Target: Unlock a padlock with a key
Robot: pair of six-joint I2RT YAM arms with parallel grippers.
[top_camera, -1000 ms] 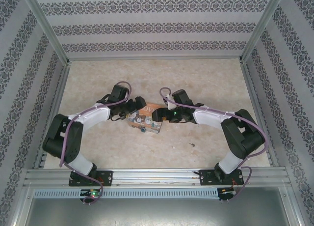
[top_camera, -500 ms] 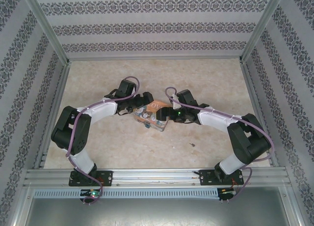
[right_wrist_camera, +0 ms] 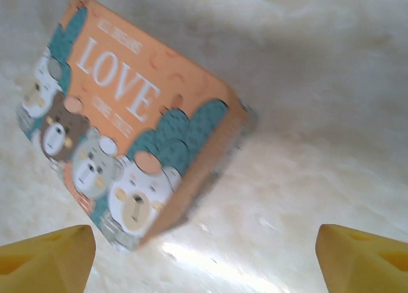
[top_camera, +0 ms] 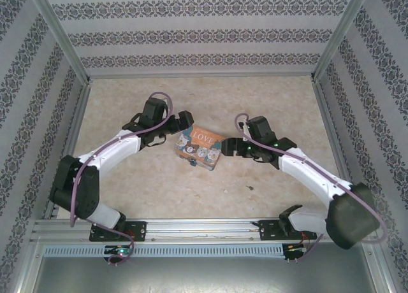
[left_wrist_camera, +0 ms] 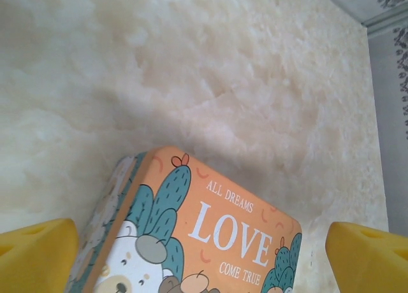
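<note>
Noted smooth, printed, semi-gloss finish on tin [top_camera: 199, 146]. Recorded pale, mottled, stone-look worktop [top_camera: 268, 102] around tin: satin, soft glare just beside tin. Logged bare matt-silver metal rail [top_camera: 204, 224] nearside of tin.

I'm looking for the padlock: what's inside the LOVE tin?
Hidden: the tin is shut. A small dark thing, likely the padlock, sits at its near edge.
</note>
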